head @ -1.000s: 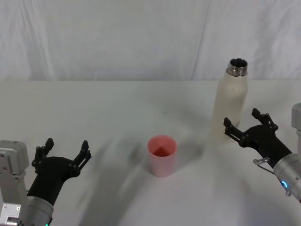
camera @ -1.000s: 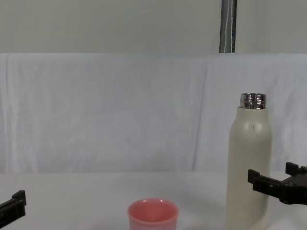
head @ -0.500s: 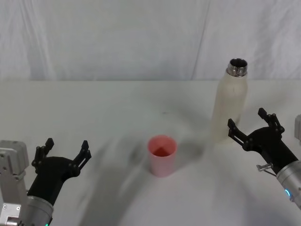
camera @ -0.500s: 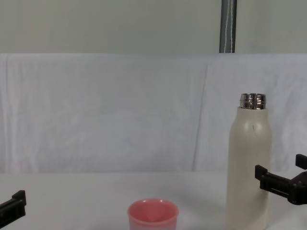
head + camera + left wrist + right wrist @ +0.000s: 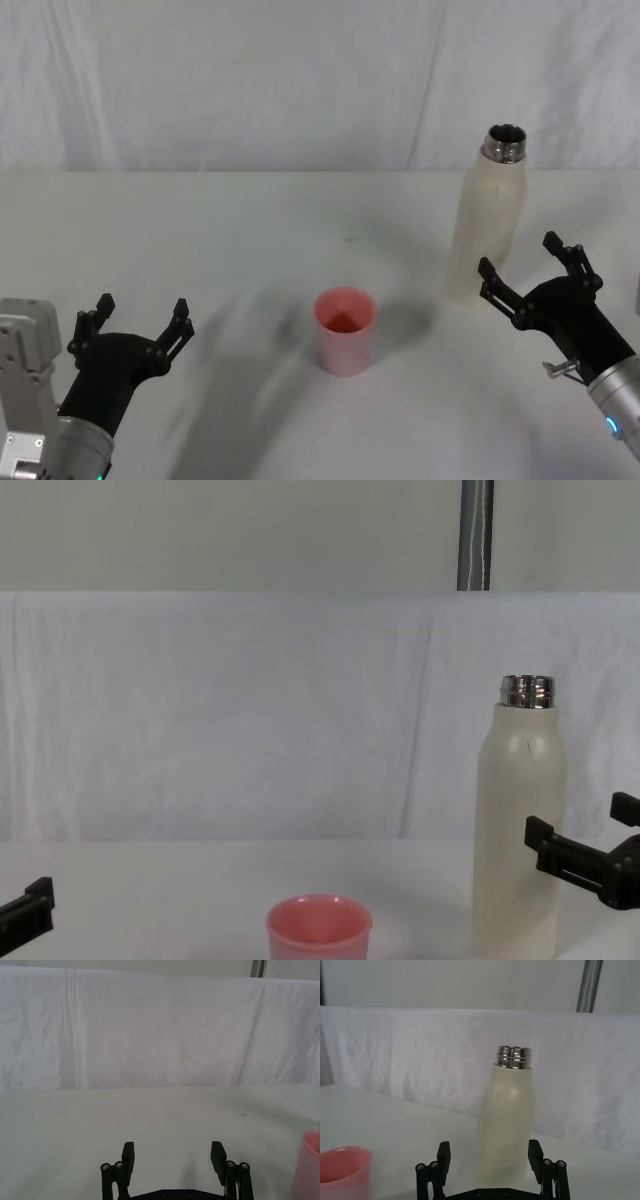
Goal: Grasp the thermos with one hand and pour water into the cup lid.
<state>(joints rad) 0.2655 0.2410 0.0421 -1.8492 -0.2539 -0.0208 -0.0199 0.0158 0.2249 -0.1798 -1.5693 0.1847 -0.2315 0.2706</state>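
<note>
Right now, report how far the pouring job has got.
Done: the bottle stands uncapped. In hand: the right gripper is open just in front of the bottle, not touching it. The left gripper sits open near the table's front. Left: grasp, lift, and pour into the pink cup.

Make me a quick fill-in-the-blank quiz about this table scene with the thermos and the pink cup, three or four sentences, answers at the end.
1. The thermos stands upright with its steel neck ____, no cap on it.
2. The cup lid is coloured ____.
3. The right gripper, jaws spread, sits just in front of the ____ without gripping it.
4. The left gripper rests near the table's front edge with its jaws ____.

Missing words: open; pink; thermos; open
</note>
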